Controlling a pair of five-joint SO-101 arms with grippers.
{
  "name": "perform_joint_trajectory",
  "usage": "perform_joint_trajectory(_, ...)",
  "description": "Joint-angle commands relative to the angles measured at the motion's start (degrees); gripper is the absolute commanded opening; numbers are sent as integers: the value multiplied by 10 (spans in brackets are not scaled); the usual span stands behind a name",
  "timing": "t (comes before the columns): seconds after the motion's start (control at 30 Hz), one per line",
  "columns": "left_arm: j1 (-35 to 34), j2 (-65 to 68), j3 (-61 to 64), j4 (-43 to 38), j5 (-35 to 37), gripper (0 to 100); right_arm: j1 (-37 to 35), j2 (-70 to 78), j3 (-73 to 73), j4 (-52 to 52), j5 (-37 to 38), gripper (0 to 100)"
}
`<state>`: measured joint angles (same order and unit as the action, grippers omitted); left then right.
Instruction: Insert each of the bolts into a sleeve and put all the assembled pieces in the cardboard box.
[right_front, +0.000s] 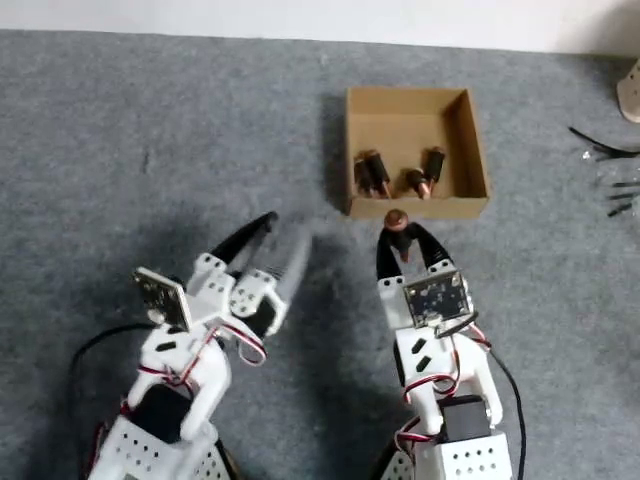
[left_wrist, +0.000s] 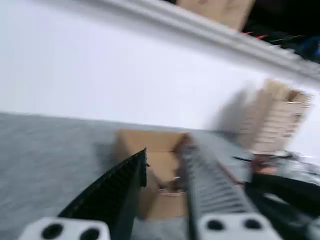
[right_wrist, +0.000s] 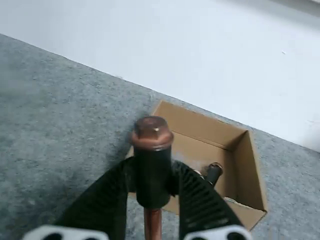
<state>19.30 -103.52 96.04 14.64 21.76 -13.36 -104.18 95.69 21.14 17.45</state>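
Clamping assembled piece (right_wrist: 152, 165) in right claw (right_wrist: 152, 187), just short of near wall of cardboard box (right_front: 415, 208), four pieces (right_front: 375, 172) inside; hovering left claw (right_front: 288, 230) apart, empty, over open desk (right_front: 150, 130) left of box.

A small robotics lab or hobby bench: a grey felt mat (right_front: 120, 130) lies beneath the right pincer (right_front: 402, 245), a bare white wall (right_wrist: 200, 45) rises beyond it, loose black wires (right_front: 600, 147) lie well off to its right, and a blurred stack of wooden blocks (left_wrist: 277, 117) stands beyond the left pincer (left_wrist: 165, 152).
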Motion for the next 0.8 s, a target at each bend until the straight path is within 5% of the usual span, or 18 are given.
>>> perform_joint_trajectory(0.0, -49, -7, 11, 27, -2, 35, 9, -12, 72, -8, -1, 5)
perform_joint_trajectory(0.3, -110, -7, 6, 139, -6, 27, 28, -10, 72, -6, -13, 5)
perform_joint_trajectory(0.43, -118, -7, 6, 165, -104, 25, 71, -10, 72, -6, -69, 5)
perform_joint_trajectory(0.67, -126, -7, -19, 218, -121, 27, 89, -10, 71, 16, -77, 5)
perform_joint_trajectory(0.77, -145, -6, -25, 236, -186, 27, 89, -10, 71, 20, -77, 5)
